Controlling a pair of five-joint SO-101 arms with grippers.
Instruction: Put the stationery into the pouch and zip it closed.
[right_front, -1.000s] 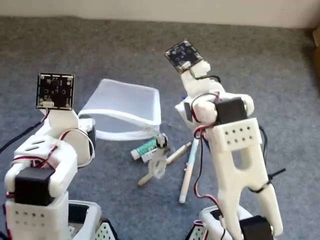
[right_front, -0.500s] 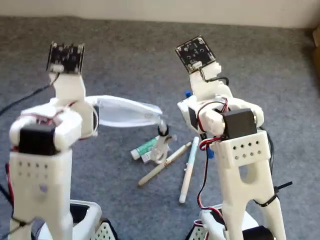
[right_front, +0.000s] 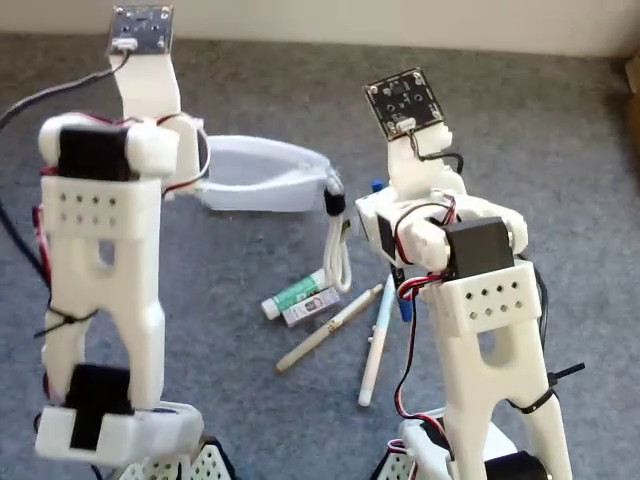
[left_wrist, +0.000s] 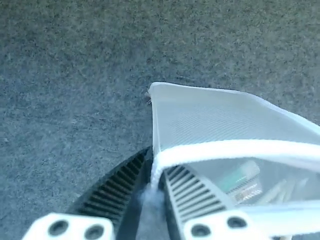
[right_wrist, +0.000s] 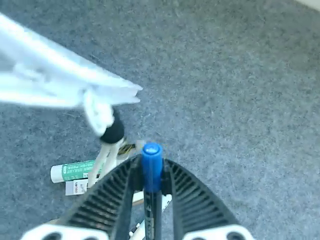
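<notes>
My left gripper (left_wrist: 152, 176) is shut on the rim of the white mesh pouch (left_wrist: 225, 125) and holds it up off the carpet. In the high view the pouch (right_front: 262, 178) hangs beside the raised left arm, its strap with a black bead (right_front: 334, 205) dangling. A blue marker (right_wrist: 151, 165) stands upright between the fingers of my right gripper (right_wrist: 150, 175), which is shut on it just right of the pouch's strap end. The marker's blue cap (right_front: 375, 186) pokes out above the right arm. On the carpet lie a green glue stick (right_front: 290, 294), a beige pencil (right_front: 330, 328) and a white pen (right_front: 376, 345).
A small white labelled item (right_front: 311, 306) lies against the glue stick. Grey carpet (right_front: 560, 150) covers the whole floor, with open room to the right and behind. The two arm bases stand at the near edge.
The left arm has risen, lifting the pouch from the carpet so that it now hangs with its strap dangling. The right arm with the blue marker has shifted slightly.
</notes>
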